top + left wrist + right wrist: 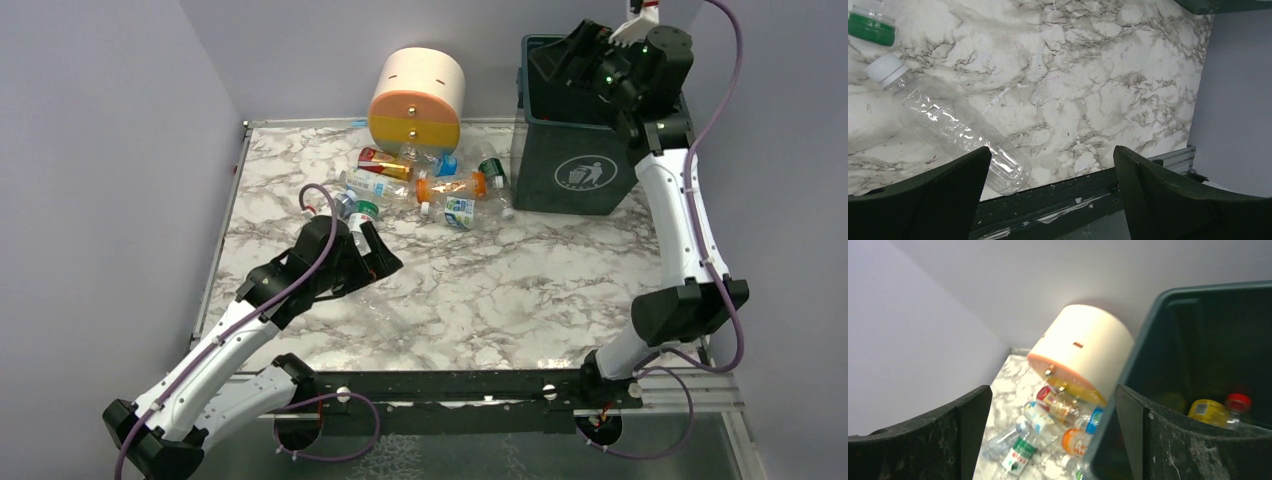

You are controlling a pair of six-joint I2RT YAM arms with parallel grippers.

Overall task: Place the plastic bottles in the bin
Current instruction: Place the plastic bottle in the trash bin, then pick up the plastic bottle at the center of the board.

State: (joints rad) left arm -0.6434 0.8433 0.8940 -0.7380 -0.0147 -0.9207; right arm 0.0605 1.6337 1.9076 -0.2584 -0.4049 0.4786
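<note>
Left gripper [1053, 152] gapes empty, clear white-capped plastic bottle [953, 125] at 9 o'clock; right gripper [1053, 390] gapes empty over dark green square plastic bin [1208, 287].

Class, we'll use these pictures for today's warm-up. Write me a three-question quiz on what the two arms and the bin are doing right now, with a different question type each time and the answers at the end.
1. True or false: the right gripper hangs open over the bin.
2. The left gripper is: A open and grasping nothing; B shut on a bottle; C inside the bin.
3. Fill in: the bottle cap visible inside the bin is ___.

Key: 1 true; 2 A; 3 red.
</note>
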